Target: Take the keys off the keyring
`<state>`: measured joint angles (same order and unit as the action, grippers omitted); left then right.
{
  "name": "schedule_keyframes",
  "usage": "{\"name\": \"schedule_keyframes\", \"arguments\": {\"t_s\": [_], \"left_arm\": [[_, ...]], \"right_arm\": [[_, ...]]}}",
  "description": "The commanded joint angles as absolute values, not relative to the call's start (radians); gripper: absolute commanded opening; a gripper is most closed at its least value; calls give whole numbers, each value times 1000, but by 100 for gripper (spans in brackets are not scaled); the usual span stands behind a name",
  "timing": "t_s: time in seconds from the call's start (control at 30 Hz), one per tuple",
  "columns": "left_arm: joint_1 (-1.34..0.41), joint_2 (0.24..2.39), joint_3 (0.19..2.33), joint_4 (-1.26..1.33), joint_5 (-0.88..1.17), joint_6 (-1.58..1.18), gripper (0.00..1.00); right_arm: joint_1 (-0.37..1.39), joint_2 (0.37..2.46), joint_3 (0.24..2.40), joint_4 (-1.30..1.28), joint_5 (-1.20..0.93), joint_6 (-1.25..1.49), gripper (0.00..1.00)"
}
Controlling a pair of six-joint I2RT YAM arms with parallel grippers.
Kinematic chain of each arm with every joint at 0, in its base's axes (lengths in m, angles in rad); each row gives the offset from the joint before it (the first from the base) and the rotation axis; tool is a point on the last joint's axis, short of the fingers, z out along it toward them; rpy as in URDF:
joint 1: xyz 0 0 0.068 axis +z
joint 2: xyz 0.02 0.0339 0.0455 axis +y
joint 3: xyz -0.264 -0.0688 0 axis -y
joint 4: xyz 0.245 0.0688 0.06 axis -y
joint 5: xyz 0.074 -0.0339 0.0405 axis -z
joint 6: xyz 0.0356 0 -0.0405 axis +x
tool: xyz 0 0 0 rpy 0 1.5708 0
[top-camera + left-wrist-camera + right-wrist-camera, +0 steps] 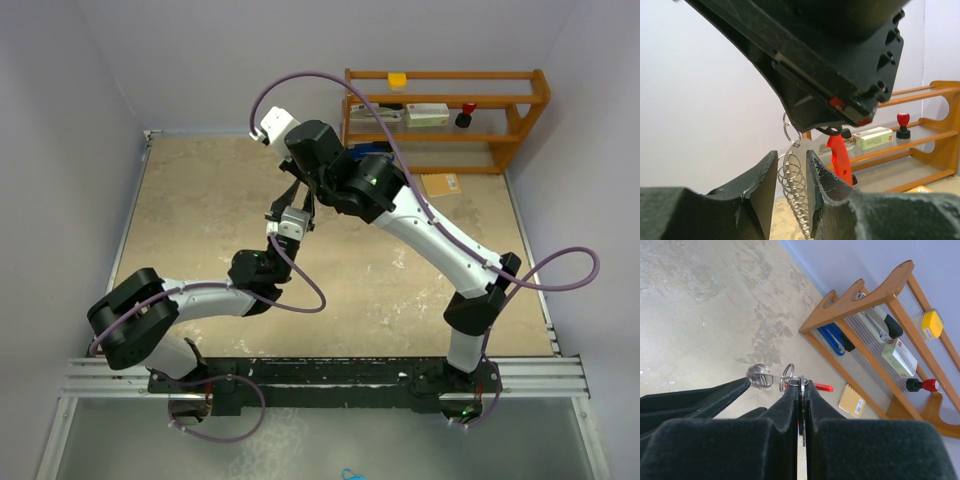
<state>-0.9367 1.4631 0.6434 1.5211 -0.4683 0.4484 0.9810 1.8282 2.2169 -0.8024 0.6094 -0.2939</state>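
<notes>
- Both arms meet in the air above the counter (200, 200), with the keyring (839, 160) hanging between them and touching nothing else.
- The right gripper (802, 385) has its jaws pressed fully together on a thin edge of metal where the red strip meets the silver rings. The red strip pokes out just past the tips in the right wrist view and hangs below them in the left wrist view.
- The left gripper (791, 157) comes up from below with its jaws part-way apart. The silvery coil (792, 192) of the keyring hangs in the gap with free space beside it, so I read this as no hold on the coil yet.
- A single ring (790, 131) and a flat silver piece (802, 146) sit at the top of the coil, just under the right gripper.
- The flat silver piece may be one of the keys, but none can be told from the rings with certainty.
- Step in hand, as I judge it: one arm anchors the keyring while the other gets set to grip the coil to free a key. No key lies loose in view, so the task looks unfinished.
- The next move calls for a firm anchor on the right and, once the left jaws close on the coil, a slow pull or twist from the left along the coil's winding.
- Too hard a tug could stretch the coil or drag the keyring out of the right jaws.
- The wooden shelf (445, 137) at the far edge of the counter is well apart and plays no part.
</notes>
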Motion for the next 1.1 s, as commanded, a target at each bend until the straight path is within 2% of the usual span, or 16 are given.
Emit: {"name": "schedule_keyframes", "arguments": {"t_s": [0.0, 0.73, 0.83, 1.07], "left_arm": [[-940, 1487, 688, 1668, -464, 460, 27], [-940, 1543, 755, 1721, -458, 467, 27], [-940, 1546, 772, 1721, -483, 482, 25], [-940, 1539, 782, 1721, -522, 513, 13]], "right_arm": [[982, 1766, 2224, -746, 595, -276, 0], [999, 1752, 2205, -747, 593, -265, 0], [1001, 1749, 2197, -744, 592, -265, 0], [1005, 1743, 2191, -738, 590, -265, 0]]}}
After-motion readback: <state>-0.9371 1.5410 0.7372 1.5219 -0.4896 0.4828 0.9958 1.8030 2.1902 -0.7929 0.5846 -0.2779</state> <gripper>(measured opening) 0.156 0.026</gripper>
